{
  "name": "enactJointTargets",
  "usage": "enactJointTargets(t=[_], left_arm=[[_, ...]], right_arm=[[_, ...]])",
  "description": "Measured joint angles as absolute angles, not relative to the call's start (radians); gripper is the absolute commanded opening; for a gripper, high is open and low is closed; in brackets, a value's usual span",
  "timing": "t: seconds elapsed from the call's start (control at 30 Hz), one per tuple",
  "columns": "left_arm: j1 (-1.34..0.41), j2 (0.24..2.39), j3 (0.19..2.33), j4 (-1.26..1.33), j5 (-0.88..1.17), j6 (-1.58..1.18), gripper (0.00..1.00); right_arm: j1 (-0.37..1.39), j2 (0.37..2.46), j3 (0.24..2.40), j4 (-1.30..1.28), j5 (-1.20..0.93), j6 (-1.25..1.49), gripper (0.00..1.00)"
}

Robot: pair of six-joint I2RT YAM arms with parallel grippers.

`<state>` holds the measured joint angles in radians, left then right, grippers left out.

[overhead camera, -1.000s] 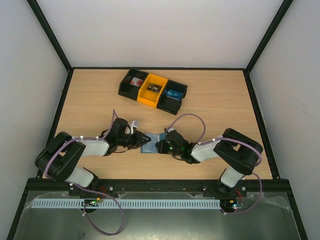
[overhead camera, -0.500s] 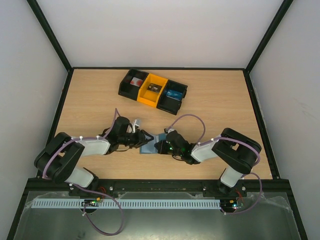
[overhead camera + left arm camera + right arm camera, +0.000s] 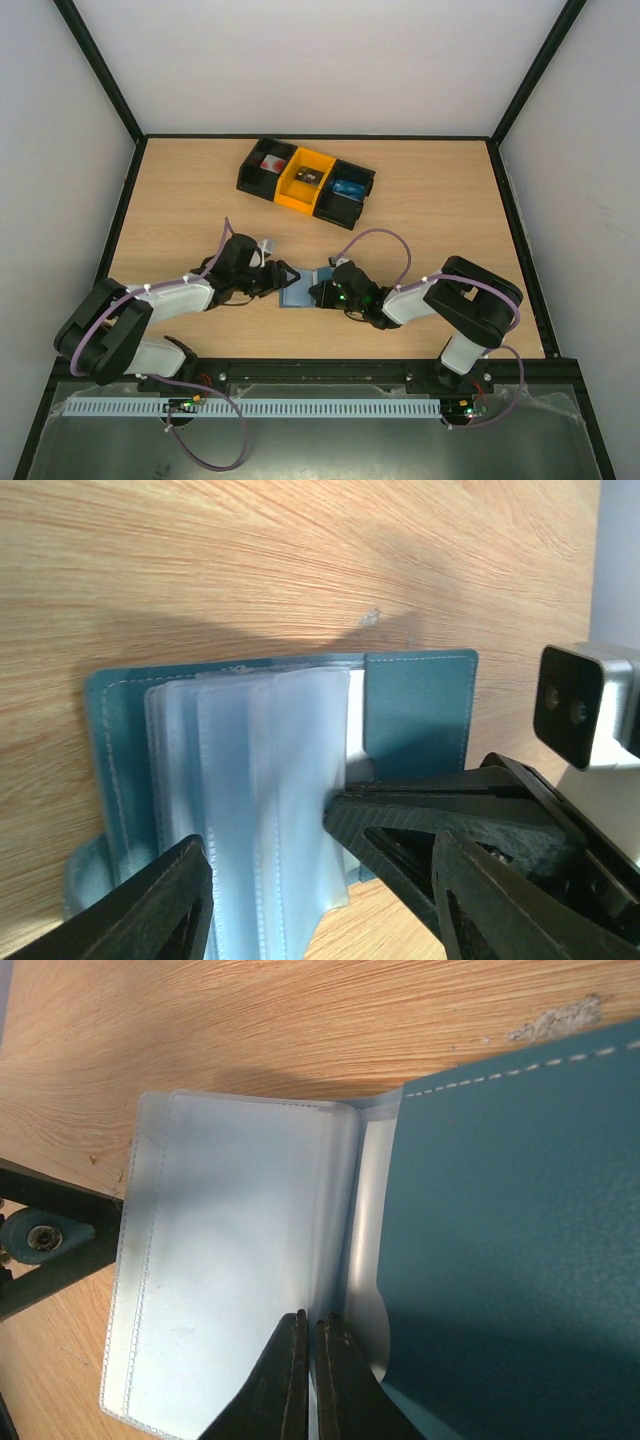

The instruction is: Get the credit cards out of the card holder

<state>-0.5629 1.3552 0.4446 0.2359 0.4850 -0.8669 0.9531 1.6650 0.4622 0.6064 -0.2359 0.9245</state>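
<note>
Card holder: the card holder (image 3: 300, 290) lies open on the counter (image 3: 450, 210), near the front edge, between my two arms. The slate-blue cover is spread flat and a stack of clear sleeves (image 3: 230, 1250) fans up from the fold.

Cards: I cannot tell which sleeve holds a card. The plastic reads milky in both wrist views.

Right jaws: the right gripper (image 3: 306, 1360) has its jaws pressed together with only a hairline between them. The tips rest on the sleeves just beside the fold. I cannot tell whether a sleeve leaf is caught between them.

Left jaws: the left gripper (image 3: 320, 890) has its jaws spread wide and holds nothing. It sits low at the open edge of the sleeves, one finger to either side of the stack.

Step in hand, as I judge it: pin the holder with the right arm and work a card out with the left.

How to do it well: keep the right tips pressing down near the fold so the holder cannot slide. Bring the left jaws in level with the counter and close on a card edge only, not on the sleeve plastic. Draw straight out along the pocket mouth.

Risk: the sleeves are floppy, and a pull on them would drag the whole holder.
</note>
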Motion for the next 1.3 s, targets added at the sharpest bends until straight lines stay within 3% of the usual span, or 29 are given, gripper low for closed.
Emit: enactJointTargets(t=[0.9, 1.1, 1.3], left_arm=[[-0.563, 1.412, 0.445, 0.271, 0.489, -0.857, 0.59], [-0.563, 1.418, 0.445, 0.287, 0.501, -0.865, 0.50], [-0.563, 1.423, 0.444, 0.324, 0.534, -0.890, 0.22]], right_arm=[[0.953, 1.668, 0.462, 0.612, -0.237, 0.925, 0.03], [0.953, 1.674, 0.462, 0.622, -0.239, 0.925, 0.03], [0.953, 1.681, 0.462, 0.635, -0.244, 0.928, 0.03]])
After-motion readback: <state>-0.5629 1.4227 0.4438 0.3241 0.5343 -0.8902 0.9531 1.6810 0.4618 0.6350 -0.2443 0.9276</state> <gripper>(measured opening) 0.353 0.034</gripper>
